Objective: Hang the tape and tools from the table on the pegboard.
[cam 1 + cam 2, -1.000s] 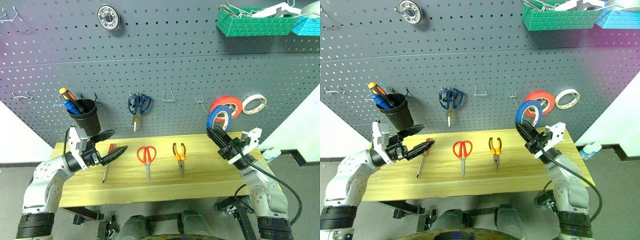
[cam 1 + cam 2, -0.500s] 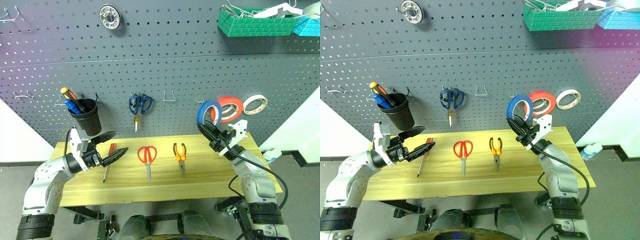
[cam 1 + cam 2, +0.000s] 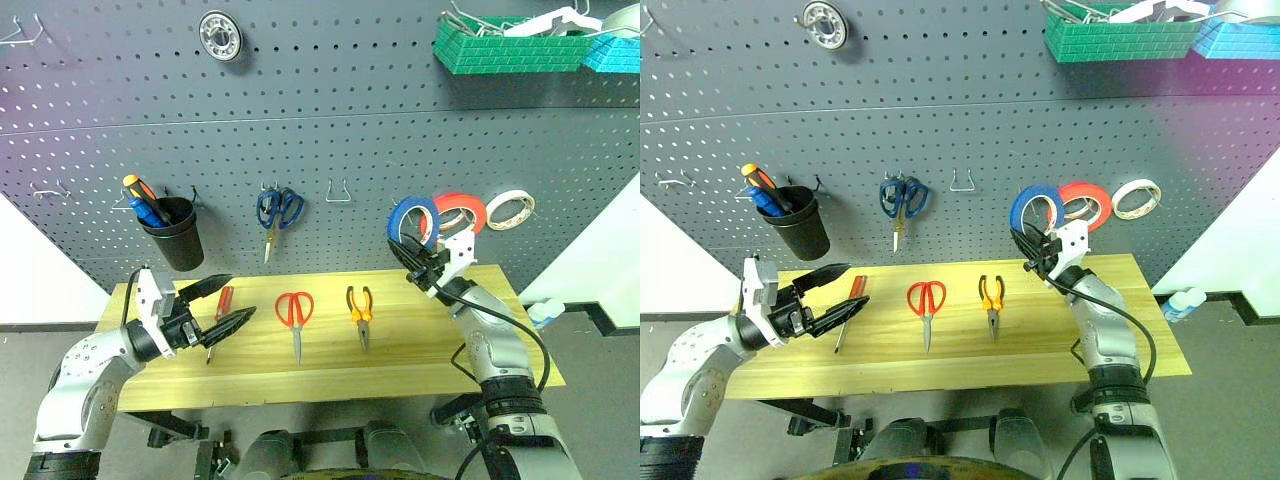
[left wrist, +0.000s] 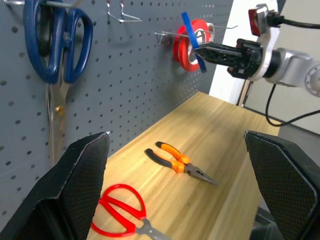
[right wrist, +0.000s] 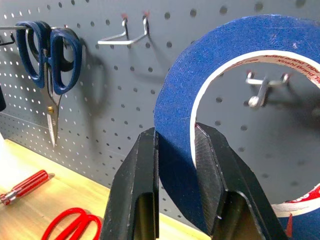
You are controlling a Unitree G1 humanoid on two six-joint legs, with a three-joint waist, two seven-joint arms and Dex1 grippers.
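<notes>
Before pegboard (image 3: 330, 120): clamped tape (image 3: 411, 219)

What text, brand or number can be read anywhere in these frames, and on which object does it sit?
Red print on the pale inner core of the blue tape, held in the right gripper: too blurred to read with confidence; only repeated red lettering shows along the core.
Pegboard, the tools on the table and the green bin: no lettering visible.
</notes>
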